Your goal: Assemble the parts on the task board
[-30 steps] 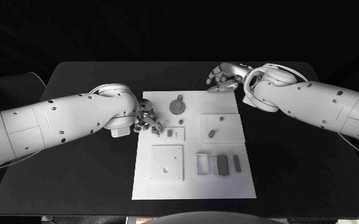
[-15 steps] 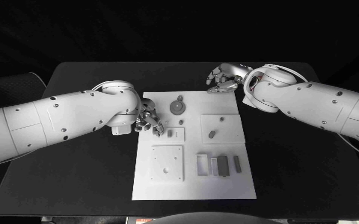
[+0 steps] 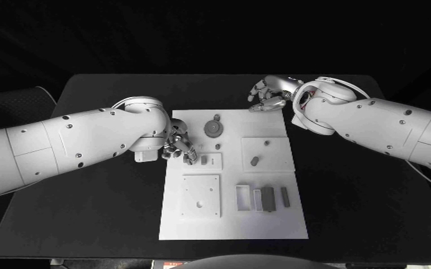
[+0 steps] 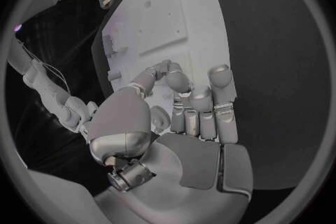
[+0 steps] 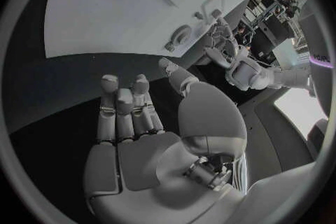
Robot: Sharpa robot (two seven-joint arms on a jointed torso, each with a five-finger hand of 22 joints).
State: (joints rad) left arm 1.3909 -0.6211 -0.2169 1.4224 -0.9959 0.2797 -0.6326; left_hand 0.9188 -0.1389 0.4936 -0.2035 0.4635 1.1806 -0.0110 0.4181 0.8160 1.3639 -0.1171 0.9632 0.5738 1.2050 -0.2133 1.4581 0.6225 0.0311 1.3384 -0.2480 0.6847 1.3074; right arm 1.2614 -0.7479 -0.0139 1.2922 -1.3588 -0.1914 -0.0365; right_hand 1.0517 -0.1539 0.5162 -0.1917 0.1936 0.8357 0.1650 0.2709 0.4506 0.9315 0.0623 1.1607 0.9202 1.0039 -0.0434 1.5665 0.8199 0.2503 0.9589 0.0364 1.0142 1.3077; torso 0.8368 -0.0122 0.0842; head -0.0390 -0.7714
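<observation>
1. White task board (image 3: 232, 219) lies mid-table, long axis running away from the robot.
2. Grey parts (image 3: 266, 198) near its close end stand parallel to that axis; a round part (image 3: 213, 127) sits farther off.
3. Left hand (image 3: 180, 146) curls at the board's left edge; whether it pinches anything is hidden.
4. Right hand (image 3: 268, 96) hovers released, beyond the far corner.

A matt white task board (image 3: 232, 219) lies on the matt black table (image 3: 359, 194); the left robot hand (image 3: 180, 146) gleams metallic.
</observation>
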